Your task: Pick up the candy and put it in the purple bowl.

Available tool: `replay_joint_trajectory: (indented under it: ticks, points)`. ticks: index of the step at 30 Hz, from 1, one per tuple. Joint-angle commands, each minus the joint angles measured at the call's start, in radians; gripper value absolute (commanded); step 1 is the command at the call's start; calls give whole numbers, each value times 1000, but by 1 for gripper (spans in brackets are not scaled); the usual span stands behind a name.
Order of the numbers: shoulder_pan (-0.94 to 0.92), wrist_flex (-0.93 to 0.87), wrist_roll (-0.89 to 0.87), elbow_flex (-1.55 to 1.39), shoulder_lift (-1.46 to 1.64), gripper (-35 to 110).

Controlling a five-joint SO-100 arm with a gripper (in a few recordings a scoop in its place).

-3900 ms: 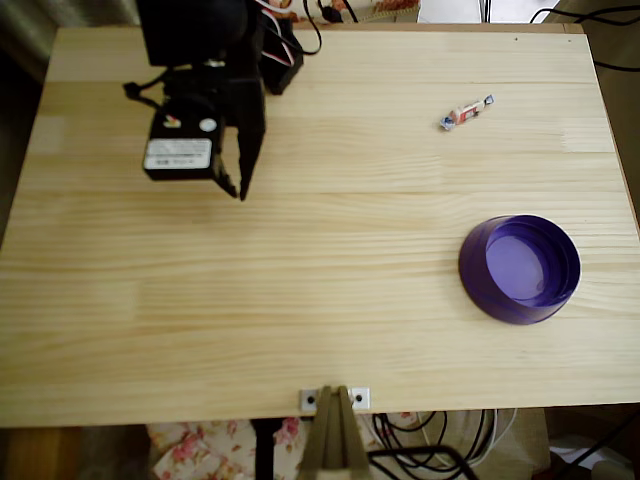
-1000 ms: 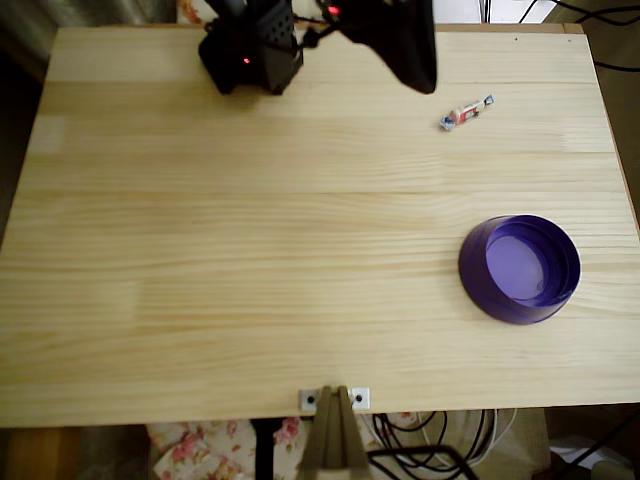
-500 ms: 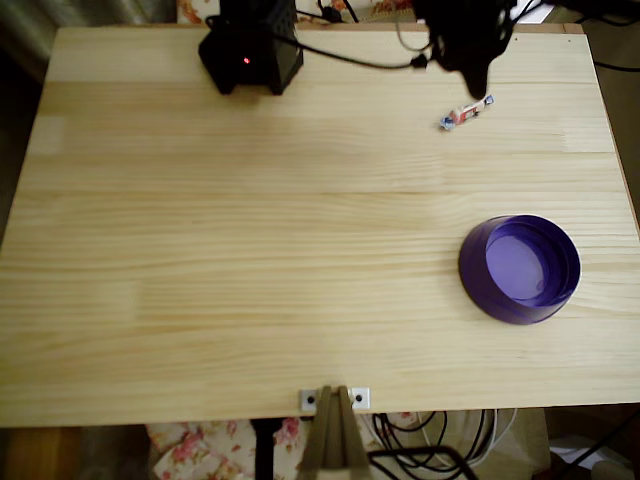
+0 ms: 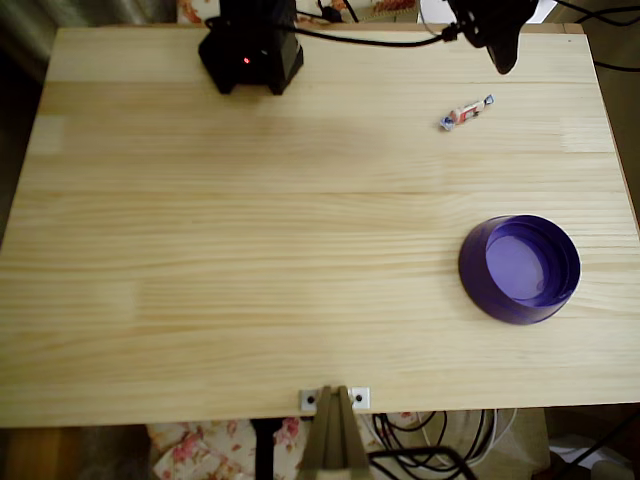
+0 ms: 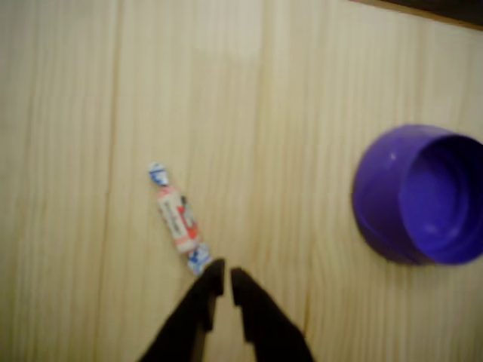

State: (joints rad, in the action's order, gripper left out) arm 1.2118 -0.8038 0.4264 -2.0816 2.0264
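In the wrist view, candy (image 5: 177, 219) lies left of the purple bowl (image 5: 419, 196), well apart

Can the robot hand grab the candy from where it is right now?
Probably yes. The candy lies alone on bare table, and the hand hangs right beside one twisted end with nothing between. Its fingers look nearly closed, so it would likely have to open first.

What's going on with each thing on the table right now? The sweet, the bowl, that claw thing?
candy: lying flat on the wooden table, still wrapped, not held.
purple bowl: upright, empty, apart from the candy.
gripper: raised above the table just beside the candy's near end, fingertips almost together, holding nothing.
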Motion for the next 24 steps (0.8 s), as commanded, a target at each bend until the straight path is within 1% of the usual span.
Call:
replay_joint_trajectory:
  ticks: [1,5,9,15,24]
  points:
    - [41,31,54,18,-15,0]
    - [81,37,98,18,-94,2]
    - [74,72,120,46,-190,5]
    - [67,60,117,58,-222,11]
    - [71,54,112,44,-252,13]
